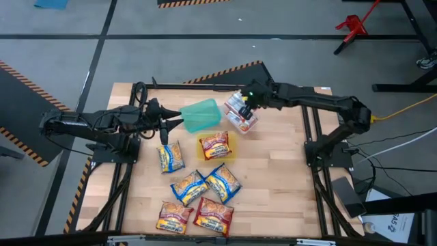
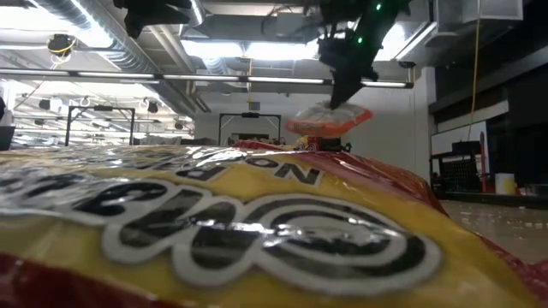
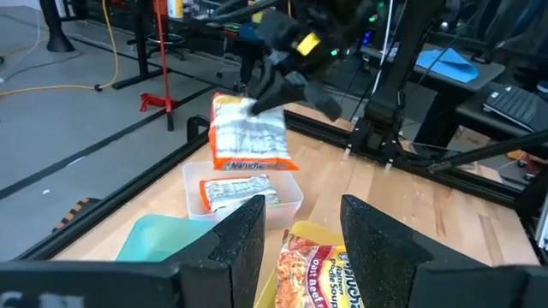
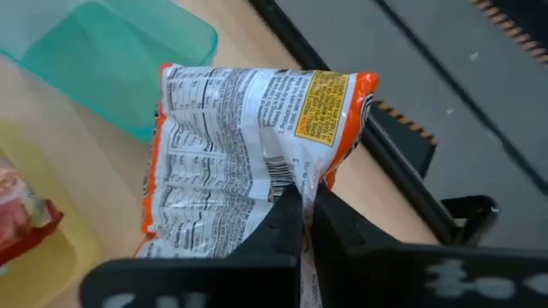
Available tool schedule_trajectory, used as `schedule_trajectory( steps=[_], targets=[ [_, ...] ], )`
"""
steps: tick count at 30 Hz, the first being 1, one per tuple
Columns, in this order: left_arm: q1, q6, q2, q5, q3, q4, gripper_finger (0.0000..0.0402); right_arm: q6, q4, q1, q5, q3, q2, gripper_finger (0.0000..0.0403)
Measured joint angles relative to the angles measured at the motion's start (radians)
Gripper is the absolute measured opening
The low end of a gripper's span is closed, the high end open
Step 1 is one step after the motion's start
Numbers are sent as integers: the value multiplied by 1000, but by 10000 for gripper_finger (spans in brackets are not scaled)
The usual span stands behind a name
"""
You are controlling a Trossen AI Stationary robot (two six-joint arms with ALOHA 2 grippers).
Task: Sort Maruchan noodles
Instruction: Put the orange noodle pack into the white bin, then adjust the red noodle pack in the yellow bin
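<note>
Sorting is partway through, and the step in hand looks like the carrying of one orange-and-white packet to the clear tray. On the left of the desk, the left pincer waits near the teal tray with its two fingers parted and nothing between them; the wrist view looks past them to the far side. Just below it lies a blue-and-yellow packet, and toward the front edge four more packets lie in a loose cluster, some blue-and-yellow, some orange-red, several touching or overlapping. In the middle, the yellow tray already holds one orange-red packet. Further right, the clear tray sits by the back edge with a red-and-white packet lying in it, though the overhead picture is too crowded there to say whether more than one lies inside. Above that tray the right pincer is clamped tight on the edge of the orange-and-white packet, which hangs in the air, back side showing its printed label, clear of the desk. Judging by the colours, this packet belongs with the one in the clear tray. The next move calls for lowering it until it sits over the tray's opening, then parting the fingers so it drops flat inside and does not catch on the rim. After that, the loose ones at the front still need picking up and matching to trays.
</note>
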Motion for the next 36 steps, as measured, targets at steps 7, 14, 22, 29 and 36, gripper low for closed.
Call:
schedule_trajectory(
  steps=[7, 14, 22, 29, 36],
  targets=[
    [0, 0, 0, -26, 0, -1, 149, -79, 51, -59, -79, -43, 74, 0],
    [0, 0, 0, -30, 0, -1, 149, -80, 163, -67, -94, -153, 96, 2],
    [0, -2, 0, -30, 0, -1, 149, -89, 195, -66, -143, -163, 95, 79],
    [0, -3, 0, 22, 0, 0, 149, -110, 150, -56, -222, -72, 47, 178],
    [-1, 5, 0, 159, 0, -24, 149, -110, 185, 151, -371, -45, 30, 193]
  ],
)
